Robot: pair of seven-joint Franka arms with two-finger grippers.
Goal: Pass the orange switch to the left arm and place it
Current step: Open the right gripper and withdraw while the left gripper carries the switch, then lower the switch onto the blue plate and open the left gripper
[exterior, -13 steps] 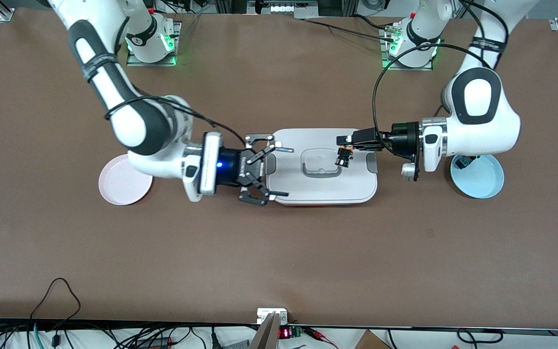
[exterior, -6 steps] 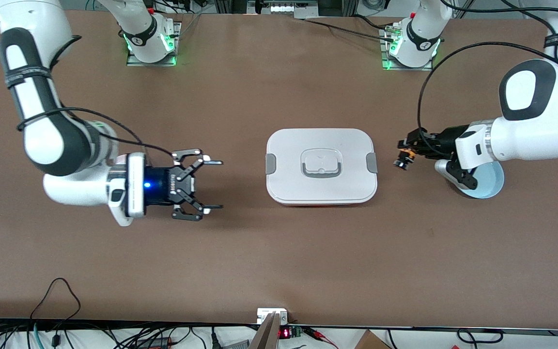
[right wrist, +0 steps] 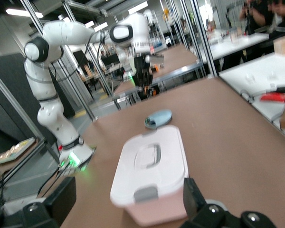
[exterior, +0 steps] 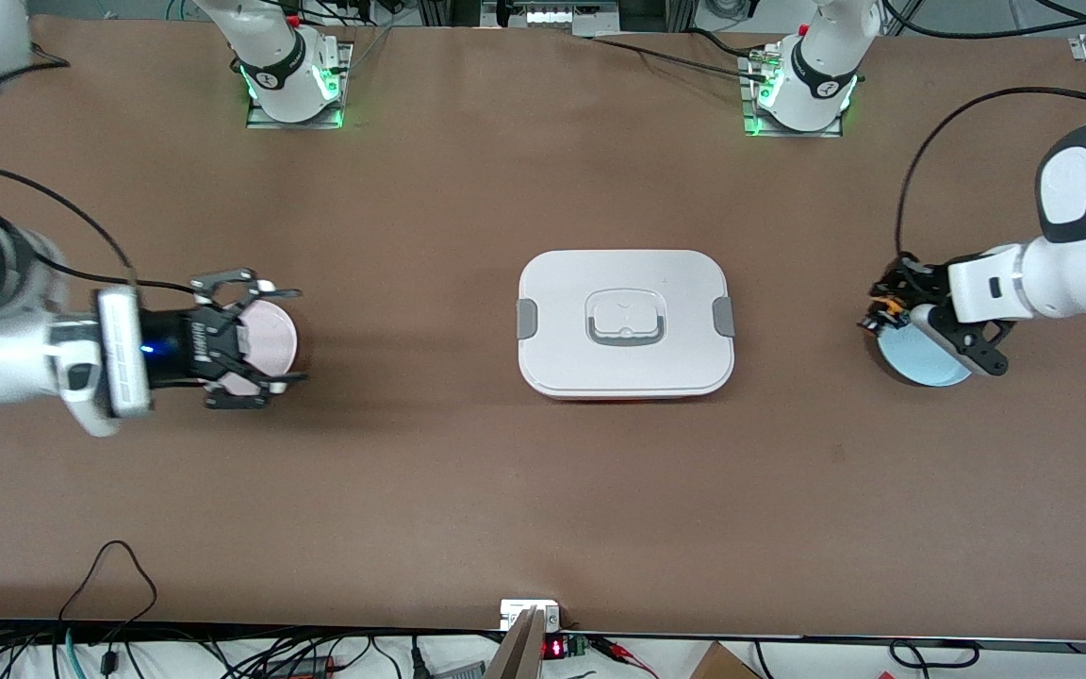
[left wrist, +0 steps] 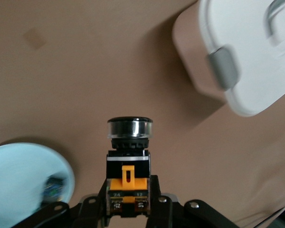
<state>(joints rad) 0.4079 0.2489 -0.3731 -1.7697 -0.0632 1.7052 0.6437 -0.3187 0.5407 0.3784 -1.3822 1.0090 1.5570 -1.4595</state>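
The orange switch [exterior: 879, 312] is clamped in my left gripper [exterior: 896, 295], in the air over the edge of a light blue plate [exterior: 920, 366] at the left arm's end of the table. In the left wrist view the switch [left wrist: 129, 137] sticks out of the shut gripper [left wrist: 129, 192], orange base between the fingers, black cap outward. My right gripper [exterior: 298, 335] is open and empty over a pink plate [exterior: 270, 325]. The white box [exterior: 626, 325] stands lidded mid-table between both grippers. In the right wrist view the box [right wrist: 152, 175] lies ahead of the open gripper [right wrist: 127, 204].
A small black-and-blue part [left wrist: 51, 187] lies in the blue plate [left wrist: 19, 175]. The box's corner with a grey clip [left wrist: 222, 69] shows in the left wrist view. The arm bases stand along the table edge farthest from the front camera. Cables hang at the nearest edge.
Both grippers have drawn away from over the box toward their own ends of the table: the left carrying the switch to the blue plate, the right, still open, to the pink plate.
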